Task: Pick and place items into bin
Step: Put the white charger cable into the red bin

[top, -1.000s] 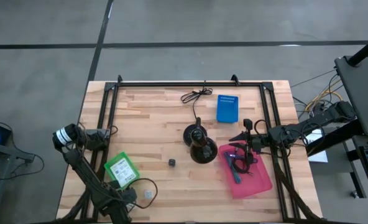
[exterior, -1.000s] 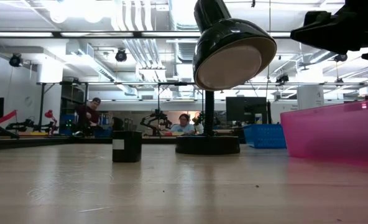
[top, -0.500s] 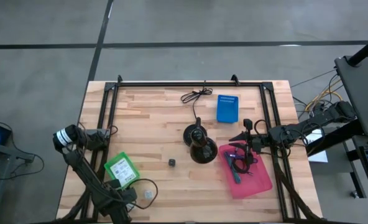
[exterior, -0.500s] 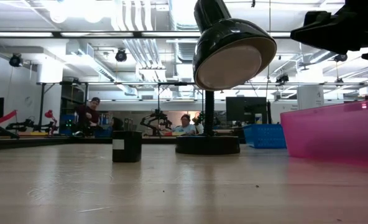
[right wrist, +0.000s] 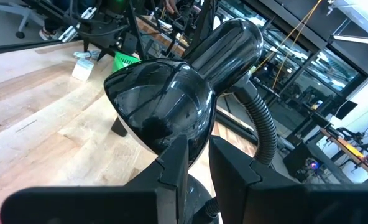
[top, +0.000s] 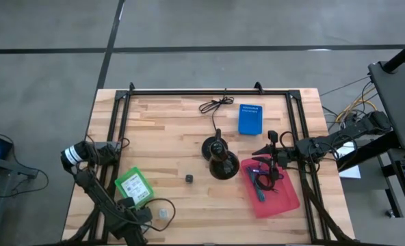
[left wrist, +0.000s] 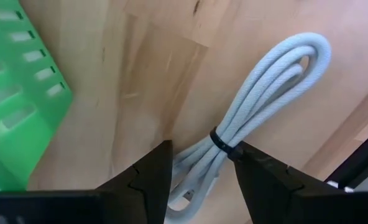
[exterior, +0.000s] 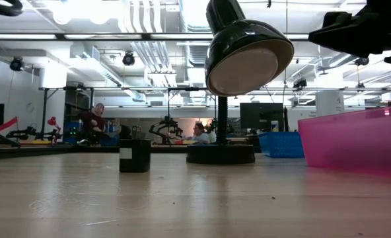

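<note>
A black desk lamp (top: pixel 220 161) stands on its round base at the centre of the wooden table (top: pixel 168 130) in the high view. Far behind, left of centre in the low view, a person (exterior: pixel 92 121) is seated.

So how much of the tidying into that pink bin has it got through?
Partly done. The pink bin already holds a teal item and a dark cable. In hand: the left gripper is open around a pale coiled cable, not yet lifted. Left out: the green box, tiny black cube, blue box and black cable. The right gripper waits by the bin.
</note>
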### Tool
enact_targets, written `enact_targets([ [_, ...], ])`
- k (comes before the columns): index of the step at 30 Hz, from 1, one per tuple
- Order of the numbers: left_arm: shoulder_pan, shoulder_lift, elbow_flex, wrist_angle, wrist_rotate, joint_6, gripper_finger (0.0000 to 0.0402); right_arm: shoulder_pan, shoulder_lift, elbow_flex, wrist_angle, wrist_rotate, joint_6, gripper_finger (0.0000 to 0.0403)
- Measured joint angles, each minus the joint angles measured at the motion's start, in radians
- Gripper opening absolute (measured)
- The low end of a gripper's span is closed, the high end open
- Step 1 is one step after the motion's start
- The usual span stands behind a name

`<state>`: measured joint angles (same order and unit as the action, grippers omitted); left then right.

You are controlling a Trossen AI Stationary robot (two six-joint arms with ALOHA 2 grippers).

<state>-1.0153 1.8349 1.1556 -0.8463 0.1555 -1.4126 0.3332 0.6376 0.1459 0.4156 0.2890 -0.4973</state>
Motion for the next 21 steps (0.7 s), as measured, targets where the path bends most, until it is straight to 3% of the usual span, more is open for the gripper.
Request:
enact_targets([
  [4,-0.001,0.002,0.0,0.004,0.001,0.014,0.0135,0.0,0.0,0.0,0.0,0.0,0.0,0.0054],
  [12,-0.001,0.0,0.0,0.014,0.003,0.016,0.0018,0.0,0.0,0.0,0.0,0.0,0.0,0.0054],
  [21,-0.001,-0.022,0.005,0.008,0.023,0.023,0.0017,0.0,0.0,0.0,0.0,0.0,0.0,0.0054],
])
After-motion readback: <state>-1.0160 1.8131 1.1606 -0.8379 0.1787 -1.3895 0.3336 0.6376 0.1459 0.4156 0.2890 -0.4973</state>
